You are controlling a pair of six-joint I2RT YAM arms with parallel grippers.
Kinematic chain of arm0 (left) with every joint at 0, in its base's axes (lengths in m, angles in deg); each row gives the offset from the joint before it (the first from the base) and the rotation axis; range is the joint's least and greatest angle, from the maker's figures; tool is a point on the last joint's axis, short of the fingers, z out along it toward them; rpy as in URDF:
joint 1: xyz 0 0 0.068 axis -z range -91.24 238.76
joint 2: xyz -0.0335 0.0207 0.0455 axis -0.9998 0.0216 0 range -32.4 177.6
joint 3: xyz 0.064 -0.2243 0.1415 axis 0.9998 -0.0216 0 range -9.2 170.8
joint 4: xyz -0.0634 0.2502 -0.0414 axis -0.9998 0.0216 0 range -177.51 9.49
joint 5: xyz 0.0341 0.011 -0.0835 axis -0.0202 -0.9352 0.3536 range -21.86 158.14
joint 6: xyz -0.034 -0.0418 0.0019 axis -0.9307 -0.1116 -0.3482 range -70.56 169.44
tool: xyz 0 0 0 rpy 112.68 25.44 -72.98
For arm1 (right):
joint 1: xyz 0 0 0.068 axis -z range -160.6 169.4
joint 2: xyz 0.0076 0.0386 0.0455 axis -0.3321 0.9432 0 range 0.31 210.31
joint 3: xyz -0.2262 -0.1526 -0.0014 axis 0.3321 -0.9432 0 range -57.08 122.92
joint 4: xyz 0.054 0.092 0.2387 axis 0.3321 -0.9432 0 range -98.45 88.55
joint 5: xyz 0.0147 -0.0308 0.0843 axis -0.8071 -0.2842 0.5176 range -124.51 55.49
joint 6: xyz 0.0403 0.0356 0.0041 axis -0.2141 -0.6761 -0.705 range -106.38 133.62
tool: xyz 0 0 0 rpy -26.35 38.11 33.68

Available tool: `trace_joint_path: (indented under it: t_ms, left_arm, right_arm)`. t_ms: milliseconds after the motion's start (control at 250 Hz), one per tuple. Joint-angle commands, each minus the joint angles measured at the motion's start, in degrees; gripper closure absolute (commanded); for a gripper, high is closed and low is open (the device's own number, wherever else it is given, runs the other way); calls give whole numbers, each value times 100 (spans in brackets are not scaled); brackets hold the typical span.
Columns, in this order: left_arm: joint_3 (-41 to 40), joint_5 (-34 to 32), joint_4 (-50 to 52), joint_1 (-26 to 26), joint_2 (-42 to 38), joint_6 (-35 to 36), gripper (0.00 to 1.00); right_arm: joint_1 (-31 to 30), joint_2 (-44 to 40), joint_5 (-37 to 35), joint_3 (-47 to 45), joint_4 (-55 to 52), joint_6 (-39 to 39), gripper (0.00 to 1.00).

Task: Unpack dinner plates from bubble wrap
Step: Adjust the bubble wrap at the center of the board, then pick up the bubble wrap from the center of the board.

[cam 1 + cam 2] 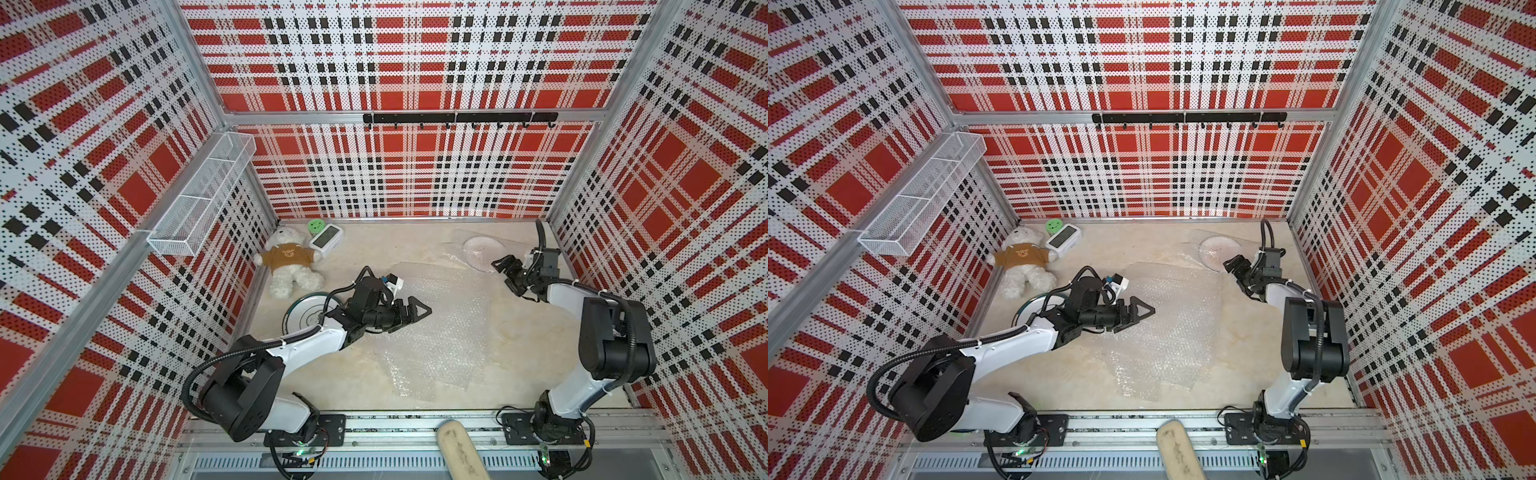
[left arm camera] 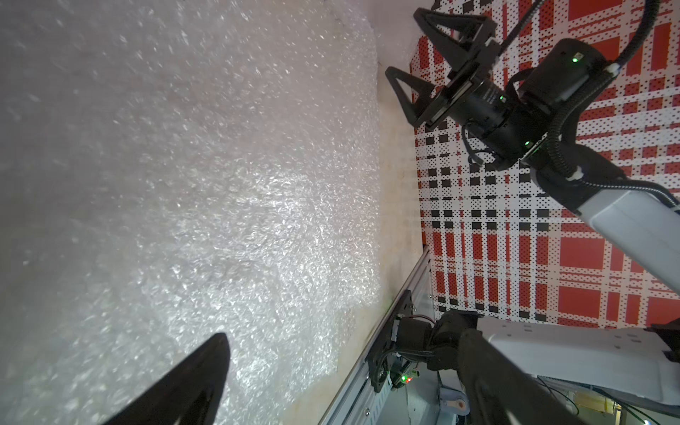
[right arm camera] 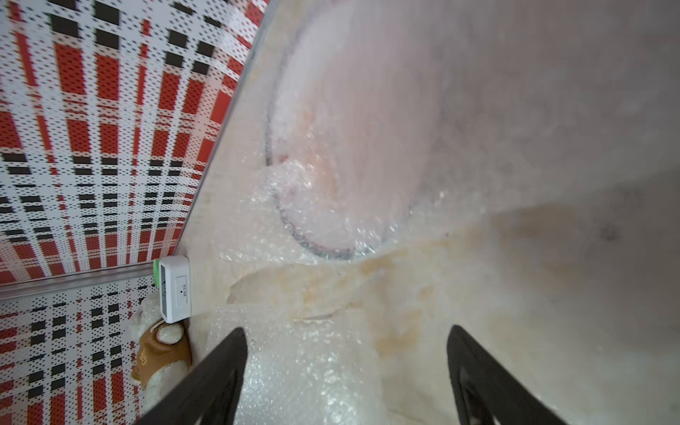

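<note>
walls (image 1: 415,62): red-white-black plaid | bear (image 1: 291,272): white | shirt (image 1: 289,254): brown | bubble wrap (image 1: 444,328): clear, shiny

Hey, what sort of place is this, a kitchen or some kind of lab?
Most likely a robot test cell, not a kitchen: plaid perforated panels on a metal frame wall in the table, and the left arm and right arm are bolted to a rail at its front.

No legible text; label on white clock (image 3: 176,290) blurred; plate (image 1: 301,314) rim markings unreadable
</note>
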Motion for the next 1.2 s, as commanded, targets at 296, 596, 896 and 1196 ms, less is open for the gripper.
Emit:
trace_joint_path:
  t_ms: [296, 596, 896, 1196]
  left_arm:
    - [39, -180, 178, -24, -812, 486, 1]
    - [-13, -4, 197, -334, -935, 372, 1]
    - [-91, 121, 188, -569, -1046, 267, 0]
    - [-230, 258, 206, -720, -1128, 323, 1]
  right_arm:
    - [-120, 1406, -284, 159, 1775, -1551, 30]
    - [-118, 1706, -790, -70, 2463, -2450, 54]
    - [-151, 1922, -1166, -114, 2926, -3167, 76]
    - [-153, 1692, -904, 292, 2706, -2873, 100]
